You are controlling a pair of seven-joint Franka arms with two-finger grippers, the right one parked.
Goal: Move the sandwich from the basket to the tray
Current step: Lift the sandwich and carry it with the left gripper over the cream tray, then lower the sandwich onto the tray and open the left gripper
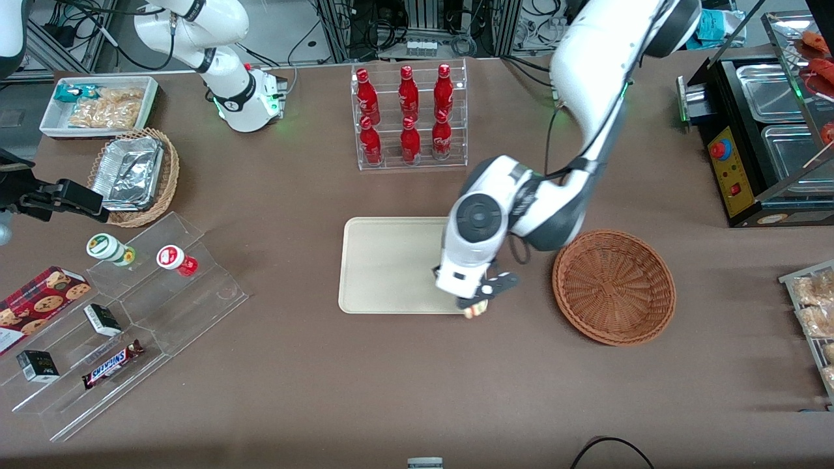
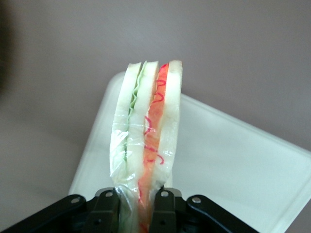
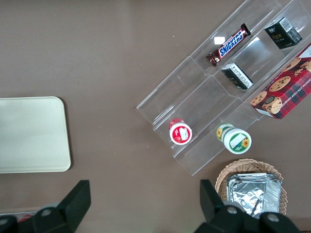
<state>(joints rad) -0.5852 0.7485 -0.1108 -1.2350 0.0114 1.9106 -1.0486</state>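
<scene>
Clamping the sandwich (image 2: 148, 131) between both fingers (image 2: 108, 208), my gripper (image 1: 481, 296) hangs over the corner of the tray (image 1: 384, 260) that lies nearest the front camera and nearest the basket (image 1: 612, 286). From my wrist camera the wedge stands out straight from the pads, wrapped in clear film: white bread outside, a green layer along one half and an orange-red layer along the other, with red squiggles printed on the wrap. Its tip points out over the tray's rounded corner, and brown desk (image 1: 391, 391) shows around that corner. In the front view only a small pale bit of the sandwich peeks out under my black fingers, right at the tray's edge; it does not touch the tray but is held above it.

The cream tray lies flat at the middle of the desk with nothing else on it that I can see. The reddish-brown woven basket sits beside it, toward my end of the desk, and holds nothing. Farther from the front camera than the tray stands a clear rack of red bottles (image 1: 407, 114). Toward the parked arm's end of the desk are a stepped clear display (image 1: 130, 326) with a Snickers bar (image 1: 112, 365) and a lighter wicker basket holding foil containers (image 1: 130, 172).
</scene>
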